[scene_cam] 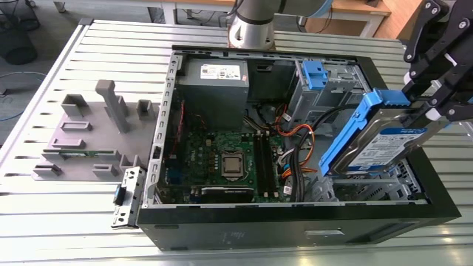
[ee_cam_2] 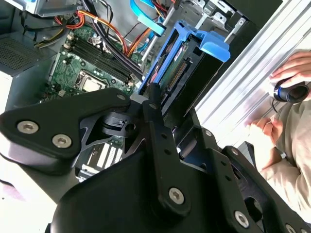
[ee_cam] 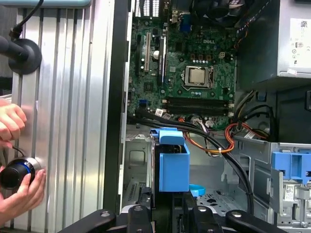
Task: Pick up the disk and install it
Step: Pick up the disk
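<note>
In the exterior view the disk (scene_cam: 384,143), a silver-grey drive with a blue-and-white label and a blue rail frame, hangs tilted on edge above the open computer case's (scene_cam: 296,220) front right corner. My black gripper (scene_cam: 432,111) holds its upper end, and the lower end sits just over the metal drive cage (scene_cam: 369,185). The second wrist view looks down my fingers (ee_cam_2: 151,104) along the disk's (ee_cam_2: 182,63) connector edge. In the first wrist view its blue frame (ee_cam: 173,165) stands over the cage floor (ee_cam: 214,201).
Inside the case lie the motherboard (scene_cam: 229,160), bundled cables (scene_cam: 296,138), a grey power-supply box (scene_cam: 214,83) and a blue-railed bay (scene_cam: 314,75). A grey fixture (scene_cam: 96,133) stands on the slatted table at the exterior view's left. A person's hands (ee_cam: 14,145) hold a knob beside the case.
</note>
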`<state>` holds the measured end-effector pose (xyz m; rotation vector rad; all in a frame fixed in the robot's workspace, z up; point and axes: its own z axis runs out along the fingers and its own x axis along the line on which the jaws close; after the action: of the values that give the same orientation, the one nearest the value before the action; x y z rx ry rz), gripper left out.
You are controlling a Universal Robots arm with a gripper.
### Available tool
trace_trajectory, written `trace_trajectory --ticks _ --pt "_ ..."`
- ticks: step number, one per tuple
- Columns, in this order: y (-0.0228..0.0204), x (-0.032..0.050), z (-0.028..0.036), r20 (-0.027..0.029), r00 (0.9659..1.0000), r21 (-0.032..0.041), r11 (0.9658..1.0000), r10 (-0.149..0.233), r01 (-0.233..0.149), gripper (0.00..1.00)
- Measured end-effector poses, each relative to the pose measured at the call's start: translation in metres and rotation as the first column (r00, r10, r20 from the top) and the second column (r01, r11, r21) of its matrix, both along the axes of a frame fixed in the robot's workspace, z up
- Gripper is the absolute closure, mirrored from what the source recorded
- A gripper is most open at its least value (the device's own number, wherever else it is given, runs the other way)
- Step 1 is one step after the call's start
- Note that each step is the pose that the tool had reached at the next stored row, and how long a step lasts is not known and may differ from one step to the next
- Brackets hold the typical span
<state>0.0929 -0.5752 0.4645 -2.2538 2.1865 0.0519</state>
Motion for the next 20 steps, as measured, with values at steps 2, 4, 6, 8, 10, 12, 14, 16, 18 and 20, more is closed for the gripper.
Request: trace_trajectory --ticks 2,4,6,8,10,12,14,16,18,20 --pt "0.0001 0.0035 -0.0005 0.0000 1.0000 -0.0002 1.0000 -0.001 0.001 0.65" --pt "0.0000 0.0066 -0.0012 0.0000 1.0000 -0.0001 1.0000 -0.001 0.001 0.65" --pt "0.0000 0.0089 -0.0017 0.0000 1.0000 -0.0002 1.0000 -0.001 0.001 0.65" --pt "0.0004 0.0106 -0.0024 0.0000 1.0000 -0.0001 1.0000 -0.001 0.001 0.65" --pt "0.0009 0.0126 -0.0032 0.0000 1.0000 0.0002 1.0000 -0.001 0.001 0.65" --pt "0.0009 0.0157 -0.0038 0.0000 1.0000 0.0002 1.0000 -0.001 0.001 0.65" --pt "0.0010 0.0180 -0.0044 0.0000 1.0000 -0.0001 1.0000 -0.001 0.001 0.65" --pt "0.0010 0.0187 -0.0051 0.0000 1.0000 -0.0001 1.0000 -0.006 0.006 0.65" --pt "0.0010 0.0187 -0.0052 0.0000 1.0000 -0.0001 1.0000 -0.007 0.007 0.65" --pt "0.0010 0.0187 -0.0052 0.0000 1.0000 0.0000 1.0000 -0.008 0.008 0.65"
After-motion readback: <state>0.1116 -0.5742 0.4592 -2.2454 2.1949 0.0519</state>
